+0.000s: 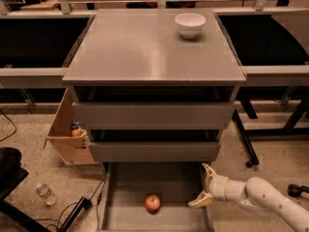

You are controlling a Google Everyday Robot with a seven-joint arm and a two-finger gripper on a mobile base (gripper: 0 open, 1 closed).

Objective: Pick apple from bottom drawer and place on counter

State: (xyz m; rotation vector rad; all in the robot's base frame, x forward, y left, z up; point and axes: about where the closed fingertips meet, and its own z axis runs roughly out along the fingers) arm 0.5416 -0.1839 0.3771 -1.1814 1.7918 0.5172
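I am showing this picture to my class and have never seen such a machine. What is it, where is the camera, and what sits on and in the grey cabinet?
There is one picture, looking down on the cabinet from the front; the camera's mounting is not known. The white jointed limb at lower right is a robot arm. Its tip, the end effector, has two pale fingers spread open and holds nothing. It hangs at the right edge of the pulled-out bottom drawer. An apple lies on the drawer floor, apart from the fingers. On the counter stands a white bowl, back right. A cardboard box stands on the floor to the left.
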